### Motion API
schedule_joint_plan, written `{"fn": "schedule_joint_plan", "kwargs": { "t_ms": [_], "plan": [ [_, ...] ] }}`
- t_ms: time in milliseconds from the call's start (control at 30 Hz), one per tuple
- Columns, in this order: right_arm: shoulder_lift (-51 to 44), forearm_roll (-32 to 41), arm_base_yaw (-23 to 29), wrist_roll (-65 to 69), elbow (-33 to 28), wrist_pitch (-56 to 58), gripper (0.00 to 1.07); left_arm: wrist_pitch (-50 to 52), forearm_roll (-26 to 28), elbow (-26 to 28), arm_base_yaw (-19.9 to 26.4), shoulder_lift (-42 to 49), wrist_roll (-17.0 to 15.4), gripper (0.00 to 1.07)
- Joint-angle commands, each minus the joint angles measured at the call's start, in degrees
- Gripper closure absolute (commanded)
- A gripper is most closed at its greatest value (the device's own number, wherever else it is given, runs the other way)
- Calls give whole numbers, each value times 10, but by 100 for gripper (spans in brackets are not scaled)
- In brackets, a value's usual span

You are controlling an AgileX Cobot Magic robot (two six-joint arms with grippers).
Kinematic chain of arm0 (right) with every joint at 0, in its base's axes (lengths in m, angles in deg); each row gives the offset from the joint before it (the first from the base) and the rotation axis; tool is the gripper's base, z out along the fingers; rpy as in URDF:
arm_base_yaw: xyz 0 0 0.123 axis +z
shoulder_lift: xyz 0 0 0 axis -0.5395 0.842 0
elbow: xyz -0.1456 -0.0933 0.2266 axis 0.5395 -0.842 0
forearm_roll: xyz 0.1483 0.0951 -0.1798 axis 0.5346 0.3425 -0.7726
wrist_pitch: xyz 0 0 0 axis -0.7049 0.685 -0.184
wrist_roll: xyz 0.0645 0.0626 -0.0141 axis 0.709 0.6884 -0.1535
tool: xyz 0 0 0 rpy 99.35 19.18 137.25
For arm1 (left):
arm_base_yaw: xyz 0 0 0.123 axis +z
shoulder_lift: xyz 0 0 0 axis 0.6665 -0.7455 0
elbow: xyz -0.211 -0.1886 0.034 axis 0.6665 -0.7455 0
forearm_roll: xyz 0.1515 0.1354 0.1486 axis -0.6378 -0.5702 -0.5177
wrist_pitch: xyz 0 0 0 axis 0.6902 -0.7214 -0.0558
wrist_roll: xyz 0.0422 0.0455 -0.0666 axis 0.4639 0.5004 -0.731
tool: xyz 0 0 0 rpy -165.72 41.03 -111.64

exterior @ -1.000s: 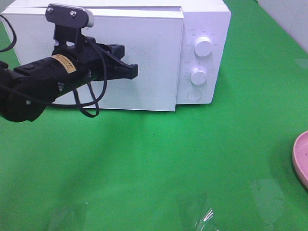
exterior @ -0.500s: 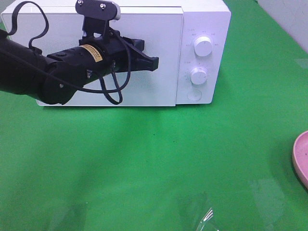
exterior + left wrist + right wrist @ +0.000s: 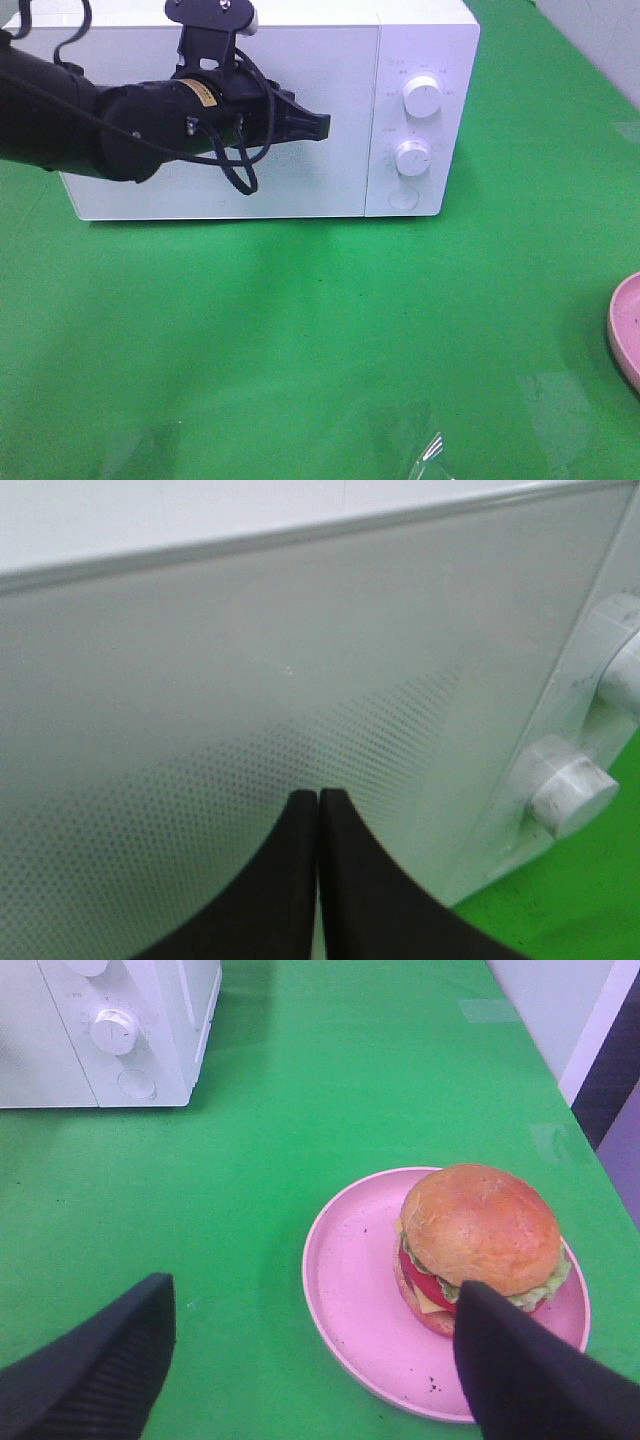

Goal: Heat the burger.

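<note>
One glossy golden-bunned burger (image 3: 480, 1245) with lettuce, tomato.

No text can be read. The left arm (image 3: 120, 115) bears a yellow label (image 3: 208, 93) with print too small to make out. Faint markings ring the microwave's (image 3: 420, 40) upper dial (image 3: 422, 96) and lower dial (image 3: 412, 157), also illegible.
</note>
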State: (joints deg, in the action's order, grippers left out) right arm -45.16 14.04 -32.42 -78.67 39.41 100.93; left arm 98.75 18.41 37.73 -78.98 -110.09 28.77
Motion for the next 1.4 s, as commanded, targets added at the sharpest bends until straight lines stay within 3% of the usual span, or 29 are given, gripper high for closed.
{"fn": "schedule_joint_plan", "kwargs": {
  "t_ms": [33,67,100,133,167,200,267,667,933,1167,1233,1267,1300,1333,1400],
  "plan": [
    [-14,3,-2,-6,-2,-7,31,-43,6,6,-13,18,-3,101],
    [-14,3,-2,-6,-2,-7,31,-120,-6,6,-26,37,1,86],
    [-14,3,-2,-6,-2,-7,31,-180,-15,6,-37,53,0,63],
    [-14,3,-2,-6,-2,-7,31,-180,-15,6,-37,53,0,63],
    [-14,3,-2,-6,-2,-7,31,-239,-16,6,-50,69,-2,32],
    [-14,3,-2,-6,-2,-7,31,-239,-16,6,-50,69,-2,32],
    [-14,3,-2,-6,-2,-7,31,-339,-16,6,-63,87,-4,1],
    [-14,3,-2,-6,-2,-7,31,-670,2,6,-65,132,-15,3],
    [-14,3,-2,-6,-2,-7,31,-754,-21,6,-52,155,-40,3],
    [-14,3,-2,-6,-2,-7,31,-805,-24,6,40,202,-33,3],
    [-14,3,-2,-6,-2,-7,31,-824,-25,6,104,226,-18,3],
    [-14,3,-2,-6,-2,-7,31,-824,-25,6,104,226,-18,3],
    [-14,3,-2,-6,-2,-7,31,-838,-25,6,146,244,-4,3],
    [-14,3,-2,-6,-2,-7,31,-838,-25,6,146,244,-4,3],
    [-14,3,-2,-6,-2,-7,31,-865,-25,6,240,272,28,3]
  ]
}}
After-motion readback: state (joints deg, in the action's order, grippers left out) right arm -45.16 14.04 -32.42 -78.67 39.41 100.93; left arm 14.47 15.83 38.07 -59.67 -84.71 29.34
